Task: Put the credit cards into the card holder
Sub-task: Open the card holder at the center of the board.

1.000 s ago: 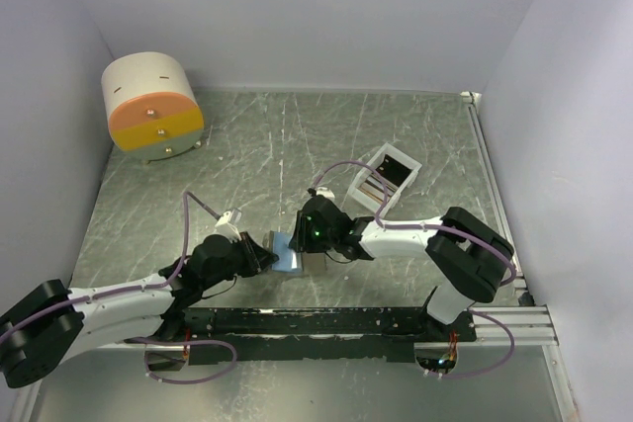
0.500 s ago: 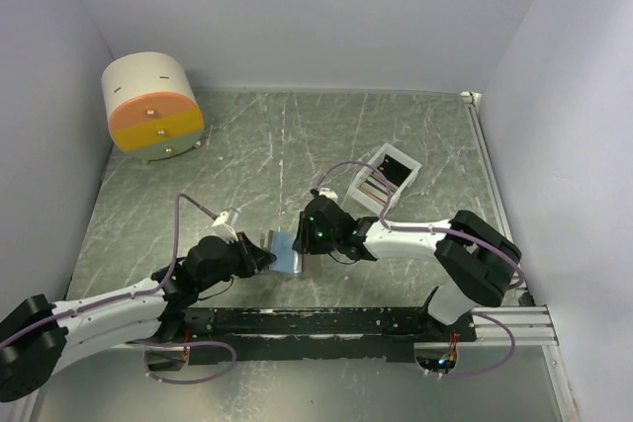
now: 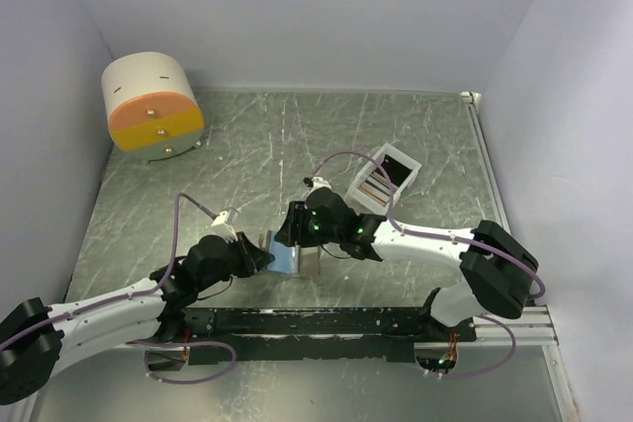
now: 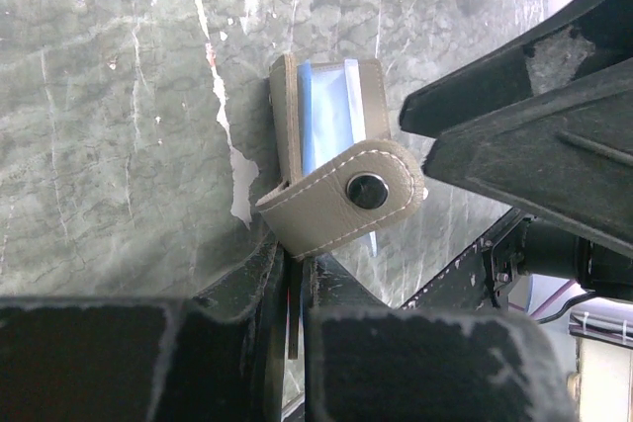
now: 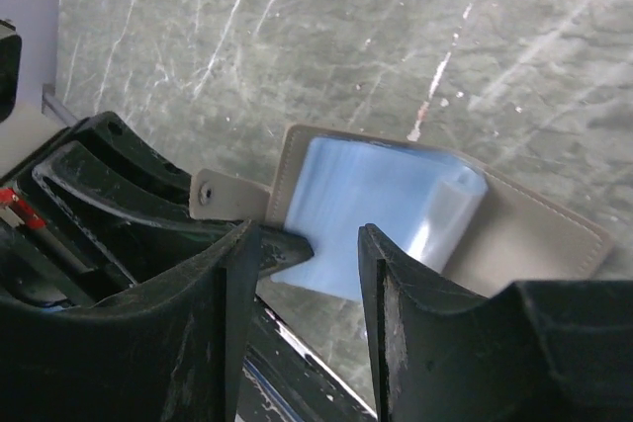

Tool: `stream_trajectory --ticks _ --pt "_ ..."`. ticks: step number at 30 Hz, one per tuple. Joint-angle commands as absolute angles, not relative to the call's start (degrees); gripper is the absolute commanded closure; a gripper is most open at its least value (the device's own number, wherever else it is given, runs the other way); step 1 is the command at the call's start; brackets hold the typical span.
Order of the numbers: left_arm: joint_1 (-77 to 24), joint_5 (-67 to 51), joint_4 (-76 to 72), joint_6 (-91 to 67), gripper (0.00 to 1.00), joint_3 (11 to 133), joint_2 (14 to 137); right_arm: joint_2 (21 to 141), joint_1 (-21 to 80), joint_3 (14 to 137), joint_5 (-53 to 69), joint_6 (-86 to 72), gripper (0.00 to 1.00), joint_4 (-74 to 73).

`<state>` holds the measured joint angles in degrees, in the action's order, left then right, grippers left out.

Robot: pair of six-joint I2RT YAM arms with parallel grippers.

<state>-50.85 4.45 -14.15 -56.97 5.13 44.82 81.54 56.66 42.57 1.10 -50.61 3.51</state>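
Note:
The card holder (image 3: 286, 255) is a taupe wallet lying open on the table with its light blue inside showing (image 5: 381, 207). My left gripper (image 3: 261, 257) is shut on the wallet's left cover, just below the snap tab (image 4: 348, 195), with its jaws pressed together (image 4: 294, 266). My right gripper (image 3: 289, 232) hovers open and empty just above the blue inside (image 5: 309, 244). The credit cards (image 3: 375, 188) stand in the white slotted tray (image 3: 400, 158) at the back right, showing reddish-brown and dark edges.
A rounded cream chest of drawers with orange, yellow and green fronts stands in the far left corner. White walls close in the table on the left, back and right. The black rail (image 3: 326, 321) with the arm bases runs along the near edge.
My right gripper has moved left and a little away from the near edge, over the open wallet. My left gripper has kept its hold on the wallet and shifted only slightly.

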Motion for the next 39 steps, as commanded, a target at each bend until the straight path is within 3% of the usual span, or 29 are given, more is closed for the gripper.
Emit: stream_trajectory --ticks 1,8,19,39 --pt "-51.2 4.5 -15.2 -56.3 0.93 7.2 44.3 85.3 57.3 45.8 2.1 -51.1 0.55 5.2" --pt "-51.2 4.4 -13.8 -56.5 0.93 6.9 41.5 89.7 57.3 46.3 -0.4 -50.9 0.51 3.3" --pt "-51.2 4.7 -13.9 -57.1 0.93 6.2 39.7 91.1 57.2 44.9 -0.9 -51.2 0.54 4.0" --pt "-51.2 6.7 -11.2 -57.6 0.93 6.2 40.0 84.7 57.3 43.8 -11.3 -48.3 0.51 -8.4"
